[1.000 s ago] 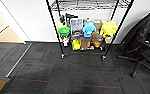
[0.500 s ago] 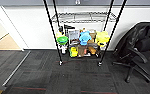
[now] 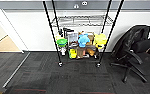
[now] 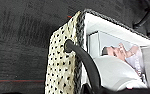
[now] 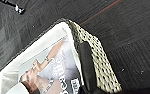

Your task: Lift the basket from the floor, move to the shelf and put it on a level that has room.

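Observation:
The beige basket (image 4: 61,62) with perforated woven sides and a grey rim hangs above the dark carpet floor (image 4: 18,37). My left gripper (image 4: 77,50) grips its dark handle at one end, fixed to the outer wall. My right gripper (image 5: 79,48) holds the other end of the basket (image 5: 101,65), a dark handle (image 5: 85,60) against the woven side. A magazine (image 5: 53,72) lies inside. Ahead, the black wire shelf (image 3: 52,32) stands against the wall. Its upper level (image 3: 82,20) is a bare wire grid. A lower tier holds colourful toys (image 3: 83,41).
A black office chair (image 3: 134,47) stands right of the rack, its legs reaching onto the carpet (image 3: 73,77). A doorway with pale flooring (image 3: 3,43) opens at the left. A thin red line (image 3: 31,90) crosses the carpet close to me.
The whole head picture has shifted: the camera has moved back from the rack, which now looks smaller, and the chair has come further into the picture.

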`<state>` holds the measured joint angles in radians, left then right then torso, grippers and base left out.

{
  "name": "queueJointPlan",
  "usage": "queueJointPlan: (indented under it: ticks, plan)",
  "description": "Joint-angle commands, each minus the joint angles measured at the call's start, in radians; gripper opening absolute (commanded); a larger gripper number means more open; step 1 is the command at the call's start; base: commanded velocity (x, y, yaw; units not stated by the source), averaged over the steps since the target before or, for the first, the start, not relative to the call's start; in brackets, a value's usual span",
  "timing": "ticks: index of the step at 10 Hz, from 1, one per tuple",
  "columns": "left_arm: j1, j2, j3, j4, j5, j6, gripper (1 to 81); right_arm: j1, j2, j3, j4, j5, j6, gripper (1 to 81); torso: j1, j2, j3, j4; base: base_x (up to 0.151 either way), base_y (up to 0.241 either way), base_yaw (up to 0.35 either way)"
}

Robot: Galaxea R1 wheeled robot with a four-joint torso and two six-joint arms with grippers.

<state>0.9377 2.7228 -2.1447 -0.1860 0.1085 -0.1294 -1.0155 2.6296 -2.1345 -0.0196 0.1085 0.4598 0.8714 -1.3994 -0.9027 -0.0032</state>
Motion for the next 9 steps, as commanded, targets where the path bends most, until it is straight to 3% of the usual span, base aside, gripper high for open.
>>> queueJointPlan:
  ticks: [1, 2, 3, 5, 9]
  plan:
    - [-0.059, -0.049, 0.034, -0.020, 0.053, -0.001, 1.0, 0.070, -0.027, 0.035, -0.030, -0.018, 0.008, 1.0, -0.064, 0.100, 0.000, 0.000, 0.000, 0.000, 0.000]
    - [-0.059, -0.058, 0.049, -0.020, 0.051, -0.001, 1.0, 0.067, -0.030, 0.041, -0.030, -0.018, 0.008, 1.0, -0.086, 0.133, 0.000, 0.000, 0.000, 0.000, 0.000]
    - [-0.059, -0.064, 0.061, -0.020, 0.049, -0.001, 1.0, 0.065, -0.032, 0.039, -0.028, -0.018, 0.010, 1.0, -0.107, 0.167, 0.098, 0.000, 0.000, 0.000, 0.000]
    - [-0.059, -0.060, 0.061, -0.020, 0.054, -0.001, 1.0, 0.056, -0.033, 0.033, -0.026, -0.016, 0.013, 1.0, -0.143, 0.223, 0.127, 0.000, 0.000, 0.000, 0.000]
    - [-0.076, -0.038, 0.057, -0.018, 0.054, -0.003, 1.0, 0.080, -0.026, 0.042, -0.030, -0.018, 0.014, 1.0, -0.227, 0.351, 0.256, 0.000, 0.000, 0.000, 0.000]
